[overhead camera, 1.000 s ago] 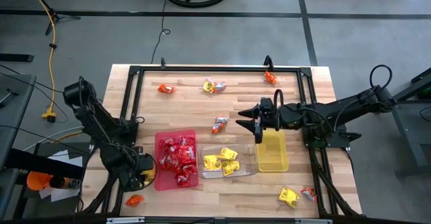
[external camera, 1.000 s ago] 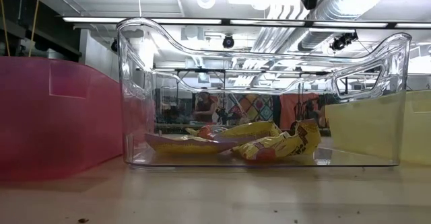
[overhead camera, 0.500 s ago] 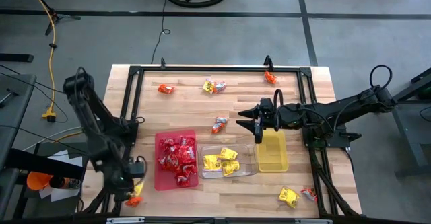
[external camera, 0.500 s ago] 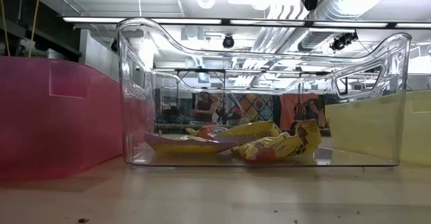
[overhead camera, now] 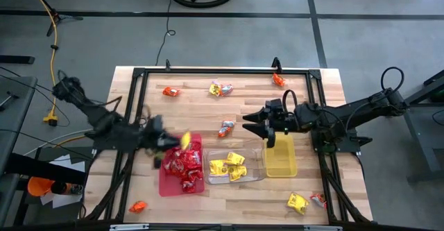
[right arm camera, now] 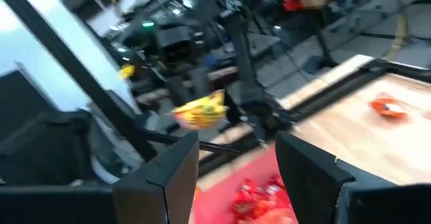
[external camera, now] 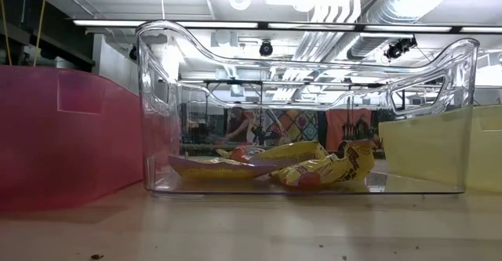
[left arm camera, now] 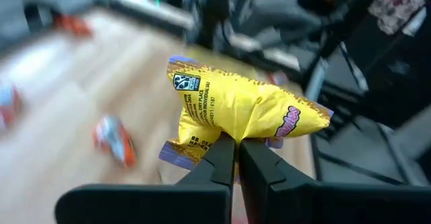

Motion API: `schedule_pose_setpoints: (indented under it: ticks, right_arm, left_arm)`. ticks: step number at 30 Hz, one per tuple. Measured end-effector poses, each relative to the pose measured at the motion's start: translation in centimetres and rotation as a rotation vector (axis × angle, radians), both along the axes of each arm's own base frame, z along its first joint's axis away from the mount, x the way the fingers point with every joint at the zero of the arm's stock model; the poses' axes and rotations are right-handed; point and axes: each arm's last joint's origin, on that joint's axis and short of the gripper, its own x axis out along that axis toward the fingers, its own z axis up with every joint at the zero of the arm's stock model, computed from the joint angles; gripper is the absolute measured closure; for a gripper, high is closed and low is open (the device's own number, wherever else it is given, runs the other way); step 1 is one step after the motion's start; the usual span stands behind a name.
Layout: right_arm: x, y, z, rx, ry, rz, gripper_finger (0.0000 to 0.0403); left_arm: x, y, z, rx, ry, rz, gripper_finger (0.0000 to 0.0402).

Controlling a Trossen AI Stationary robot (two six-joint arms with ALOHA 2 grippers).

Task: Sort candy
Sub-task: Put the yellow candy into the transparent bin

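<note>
Yellow candy (left arm camera: 242,109) pinched in left tool (left arm camera: 237,150); above red tray (overhead camera: 164,182).

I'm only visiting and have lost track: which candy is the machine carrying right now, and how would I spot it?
Start at the red tray near the table's front edge. Just above its top corner hangs the left tool, shut on a yellow candy packet held clear of the table. It is the only candy off the table and trays; the other yellow ones lie in the clear tray or on the wood.

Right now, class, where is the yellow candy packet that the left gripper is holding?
In the high view, the yellow candy packet is pinched in the shut left gripper, raised over the red tray's upper right corner, left of the clear tray.
</note>
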Motion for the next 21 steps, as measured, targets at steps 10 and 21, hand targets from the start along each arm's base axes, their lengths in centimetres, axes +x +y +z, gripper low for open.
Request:
schedule_pose_setpoints:
  ticks: [10, 21]
  right_arm:
    - [-0.3, 1.2, 1.8, -0.039, -0.093, 0.091, 0.0210]
    - [-0.6, 2.4, 2.5, -0.124, -0.086, 0.115, 0.0210]
  left_arm:
    - [8.4, 3.5, 0.3, 0.131, -0.240, -0.051, 0.0401]
    - [10.4, 1.6, -1.5, -0.007, -0.225, -0.186, 0.0401]
